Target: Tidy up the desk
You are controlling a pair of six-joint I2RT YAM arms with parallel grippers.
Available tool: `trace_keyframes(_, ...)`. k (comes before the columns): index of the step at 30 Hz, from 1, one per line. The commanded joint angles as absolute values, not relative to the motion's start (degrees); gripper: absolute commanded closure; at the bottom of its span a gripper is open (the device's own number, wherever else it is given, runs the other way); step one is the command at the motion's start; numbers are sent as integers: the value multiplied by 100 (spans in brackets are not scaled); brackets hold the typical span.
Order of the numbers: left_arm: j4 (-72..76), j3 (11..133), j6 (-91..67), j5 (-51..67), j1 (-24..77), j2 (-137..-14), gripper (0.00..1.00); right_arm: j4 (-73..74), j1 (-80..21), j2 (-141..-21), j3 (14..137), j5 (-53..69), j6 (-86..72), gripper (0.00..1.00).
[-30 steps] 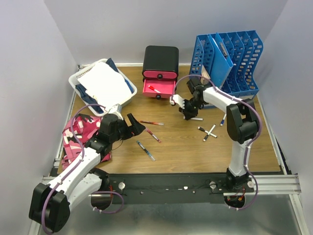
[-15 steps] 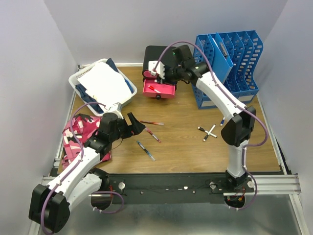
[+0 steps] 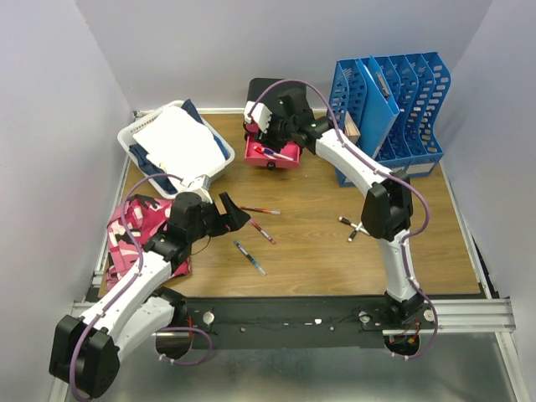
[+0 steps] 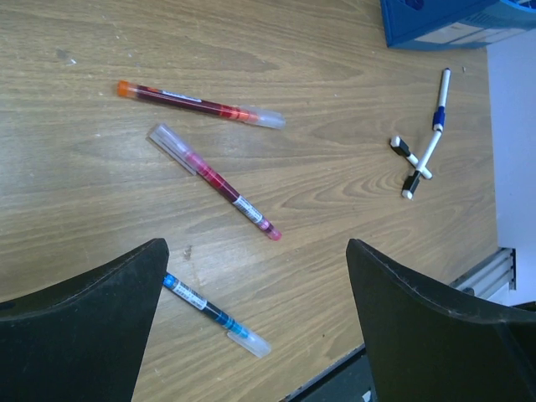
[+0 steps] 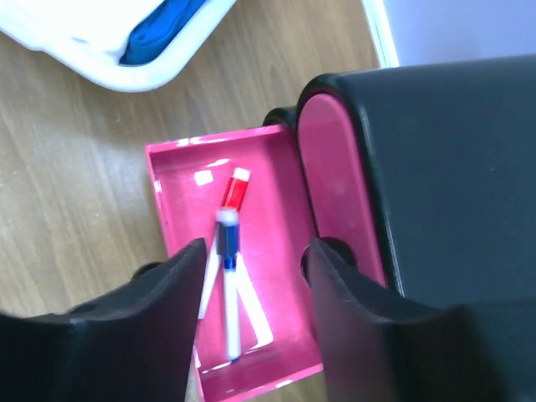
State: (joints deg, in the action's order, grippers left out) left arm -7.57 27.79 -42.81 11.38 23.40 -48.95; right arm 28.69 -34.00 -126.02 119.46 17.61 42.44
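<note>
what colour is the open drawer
The open drawer is pinkish red, clearest in the right wrist view.

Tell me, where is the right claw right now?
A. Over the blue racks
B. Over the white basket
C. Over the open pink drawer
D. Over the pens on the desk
C: the right wrist view shows the right claw open above the pink drawer, with pens lying inside it.

— What colours lie before me?
— Brown wood-grain surface; pink drawer, black cabinet; white, blue-capped marker; blue pen; blue file rack; white basket; pink cloth patterned black and white.
— And my left claw?
— Black.
</note>
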Motion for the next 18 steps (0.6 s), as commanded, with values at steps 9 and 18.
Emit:
trace_keyframes(9,-554,4401,-2009,1396,3883,-6327,7,4736,-2603,-10567,10611,3426,3594,30)
trace_keyframes(18,-439,5965,815,2197,5326,-8567,15,5133,-371,-8184,7922,4139,3621,30)
